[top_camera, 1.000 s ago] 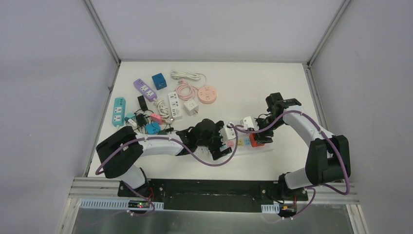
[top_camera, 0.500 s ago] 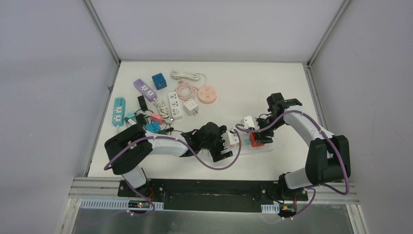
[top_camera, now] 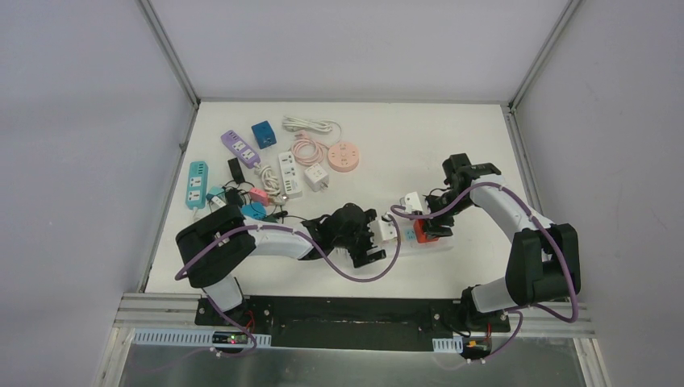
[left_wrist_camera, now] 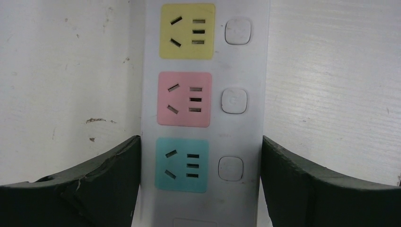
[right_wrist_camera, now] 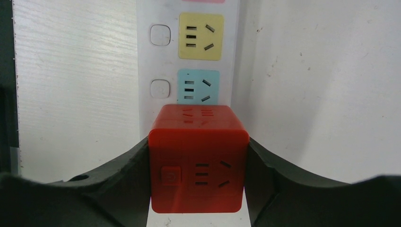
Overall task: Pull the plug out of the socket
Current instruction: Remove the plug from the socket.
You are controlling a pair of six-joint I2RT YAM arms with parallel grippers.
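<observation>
The right gripper (right_wrist_camera: 197, 147) clamps the red cube plug (right_wrist_camera: 197, 163) at the 3 o'clock end of the power strip (left_wrist_camera: 203, 94) on the tabletop (top_camera: 452, 153). The left gripper (left_wrist_camera: 201, 147) pinches its 9 o'clock end, across the 9-to-3 long axis.

Red plug (right_wrist_camera: 198, 158); white strip (left_wrist_camera: 248, 61); yellow socket (left_wrist_camera: 187, 31), pink socket (left_wrist_camera: 184, 99), teal socket (left_wrist_camera: 182, 165).

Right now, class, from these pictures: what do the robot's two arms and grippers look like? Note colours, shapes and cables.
Both the left arm and right arm have smooth white links joined by bulky black joint housings. A purple cable loops along each arm. The left gripper and right gripper each have two dark, matte fingers with curved inner edges.
</observation>
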